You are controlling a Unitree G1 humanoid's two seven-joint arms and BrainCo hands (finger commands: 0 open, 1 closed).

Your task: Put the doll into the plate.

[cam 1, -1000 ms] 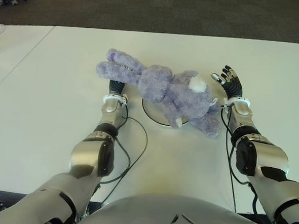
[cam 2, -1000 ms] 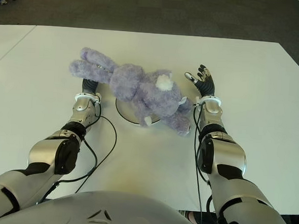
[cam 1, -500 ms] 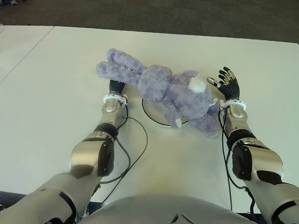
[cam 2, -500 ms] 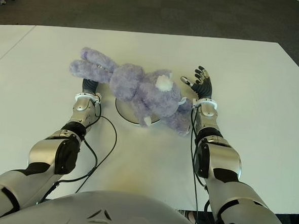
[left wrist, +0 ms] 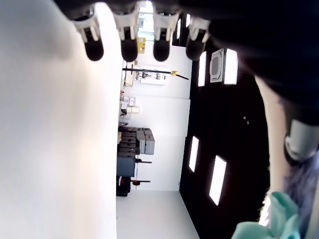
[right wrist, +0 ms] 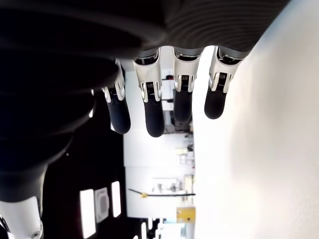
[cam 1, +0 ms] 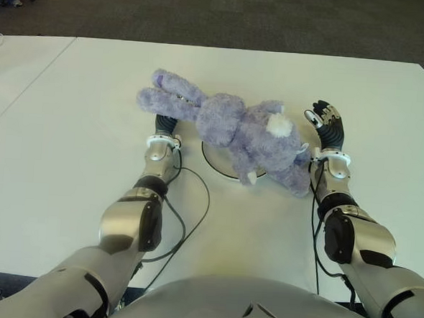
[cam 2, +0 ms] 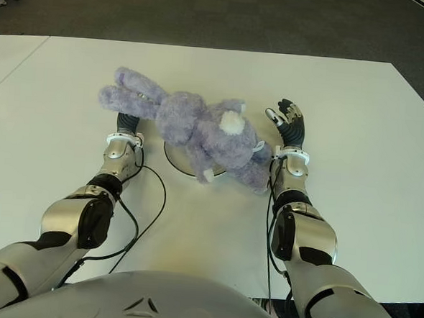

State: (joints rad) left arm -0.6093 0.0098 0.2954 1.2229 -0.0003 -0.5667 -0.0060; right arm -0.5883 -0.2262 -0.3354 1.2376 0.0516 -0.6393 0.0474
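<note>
The doll (cam 1: 243,128), a purple plush rabbit, lies face down across the white plate (cam 1: 217,163) in the middle of the table, its ears pointing left and its legs hanging over the plate's right rim. My left hand (cam 1: 164,121) shows beneath the ears, left of the plate; its fingers (left wrist: 128,47) are straight and hold nothing. My right hand (cam 1: 328,123) stands just right of the doll's legs. Its fingers (right wrist: 153,117) are spread, with nothing in them.
The white table (cam 1: 70,121) stretches wide on both sides, and a second table top (cam 1: 16,68) adjoins it on the left. A black cable (cam 1: 195,201) loops beside my left forearm. Dark carpet lies beyond the far edge.
My right forearm has swung inward, closer to the doll's legs, with the hand still open. The doll, the plate and my left hand have stayed put.
</note>
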